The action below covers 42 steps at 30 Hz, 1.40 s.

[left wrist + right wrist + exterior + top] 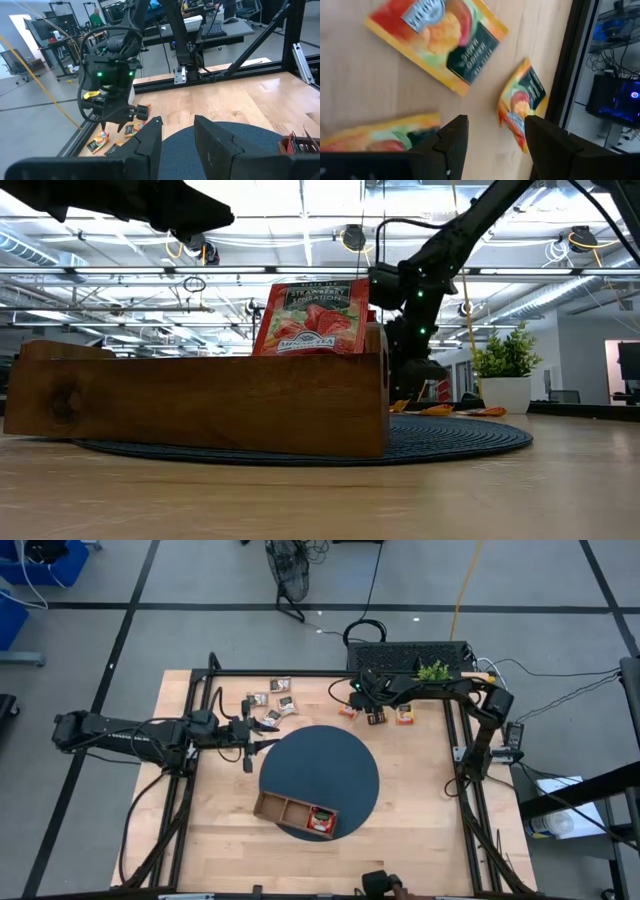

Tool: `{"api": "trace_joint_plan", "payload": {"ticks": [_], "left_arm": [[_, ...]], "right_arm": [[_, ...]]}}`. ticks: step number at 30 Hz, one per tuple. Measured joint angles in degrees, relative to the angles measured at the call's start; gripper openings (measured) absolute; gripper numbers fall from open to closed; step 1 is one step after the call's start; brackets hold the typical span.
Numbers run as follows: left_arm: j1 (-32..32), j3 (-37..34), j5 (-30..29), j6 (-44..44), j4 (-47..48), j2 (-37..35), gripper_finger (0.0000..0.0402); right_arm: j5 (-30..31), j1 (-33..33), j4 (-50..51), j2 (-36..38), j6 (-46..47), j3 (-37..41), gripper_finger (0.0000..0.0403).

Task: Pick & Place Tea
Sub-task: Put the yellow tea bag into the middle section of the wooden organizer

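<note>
Several orange tea sachets lie flat on the wood near the table's far edge. My right gripper hangs open over them, pointing down, bare wood between its fingers; one bent orange sachet lies just past its tips. Dark brown and white sachets lie at the far left. Several sachets stand on edge in the wooden tray's right compartment. My left gripper is open and holds nothing at the round blue mat's left edge.
The tray sits on the mat's near edge. A small green potted plant stands at the far right corner by a black computer case. Black frame rails run along the table's sides. Bare wood shows at the near right.
</note>
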<state>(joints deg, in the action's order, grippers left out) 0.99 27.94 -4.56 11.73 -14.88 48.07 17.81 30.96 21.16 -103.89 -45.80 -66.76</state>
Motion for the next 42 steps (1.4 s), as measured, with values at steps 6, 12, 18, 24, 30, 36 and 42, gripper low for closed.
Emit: {"api": "trace_joint_plan", "payload": {"ticks": [6, 12, 18, 24, 30, 36, 42], "left_arm": [[0.0, 0.0, 0.0, 0.0, 0.0, 0.0, 0.012], [0.0, 0.0, 0.0, 0.0, 0.0, 0.0, 0.012], [0.0, 0.0, 0.0, 0.0, 0.0, 0.0, 0.012], [0.0, 0.0, 0.0, 0.0, 0.1, 0.0, 0.012], [0.0, 0.0, 0.0, 0.0, 0.0, 0.0, 0.012], [0.0, 0.0, 0.0, 0.0, 0.0, 0.0, 0.012], [0.0, 0.0, 0.0, 0.0, 0.1, 0.0, 0.012]], "right_arm": [[-0.2, 1.7, 0.0, 0.0, -0.6, 0.0, 0.0177], [-1.6, 3.6, -1.9, -1.1, 0.0, 0.0, 0.0171], [-1.6, 5.2, -3.0, -1.1, -0.1, 0.0, 0.0171], [-3.1, 5.7, -2.0, -1.2, 1.3, 0.0, 0.0171], [-4.6, 5.7, -2.5, -1.9, 2.5, 0.0, 0.0171], [-4.1, 5.7, -3.0, -4.8, 3.1, 0.0, 0.0171], [-2.9, 5.4, -3.3, -5.7, 3.2, -0.2, 0.0154]]}}
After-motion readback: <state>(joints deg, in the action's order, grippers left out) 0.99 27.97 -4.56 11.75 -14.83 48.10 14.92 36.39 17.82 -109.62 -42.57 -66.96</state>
